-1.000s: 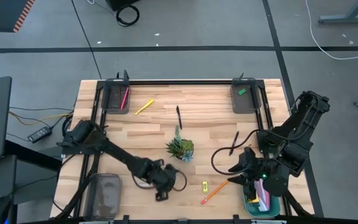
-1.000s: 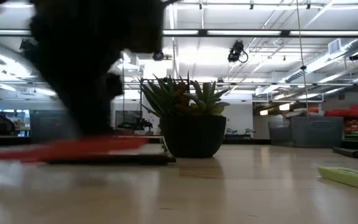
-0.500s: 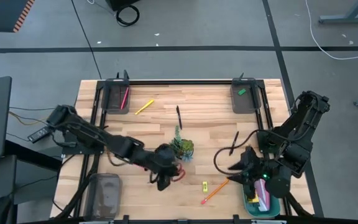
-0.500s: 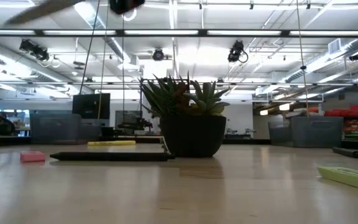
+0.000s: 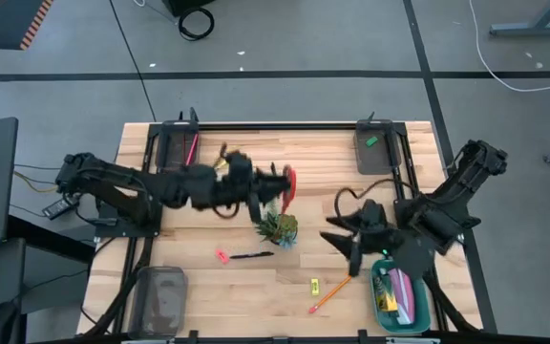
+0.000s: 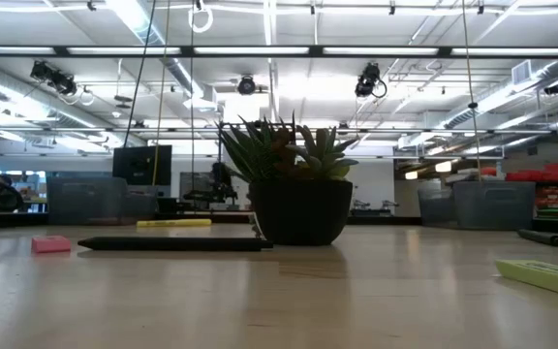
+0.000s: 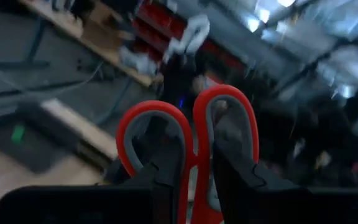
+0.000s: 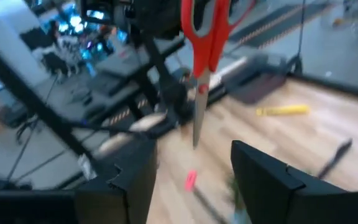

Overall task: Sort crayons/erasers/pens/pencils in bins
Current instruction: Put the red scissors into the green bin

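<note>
My left gripper (image 5: 271, 187) is over the middle of the table, high beside the spiky plant (image 5: 277, 227), shut on red-handled scissors (image 7: 191, 134). My right gripper (image 5: 340, 235) is open and empty to the plant's right; in its wrist view the scissors (image 8: 199, 93) hang blade-down ahead of it. A pink eraser (image 5: 222, 255) and a black pen (image 5: 252, 255) lie flat near the plant. A yellow eraser (image 5: 314, 285) and an orange pencil (image 5: 330, 294) lie near the front. The teal bin (image 5: 387, 308) holds the crayon box. My left gripper pinches the scissors between its two fingers (image 7: 164, 186) just below the two red handle loops (image 7: 194, 163); the loops stick out past the fingertips. The scissors are lifted clear of the table, and the blade (image 8: 197, 121) points down.
A dark bin (image 5: 179, 151) at the far left holds a pink pencil, and a dark bin (image 5: 371, 151) at the far right holds a green eraser. A translucent bin (image 5: 160, 294) stands at the front left. A yellow pencil (image 5: 220, 164) lies by the left arm.
My left gripper has risen from the table's near side and gone toward the far edge, carrying the scissors up clear of the table to beside the plant. The pink eraser and black pen stay where they lay. My right gripper has gone from the teal bin toward the plant.
</note>
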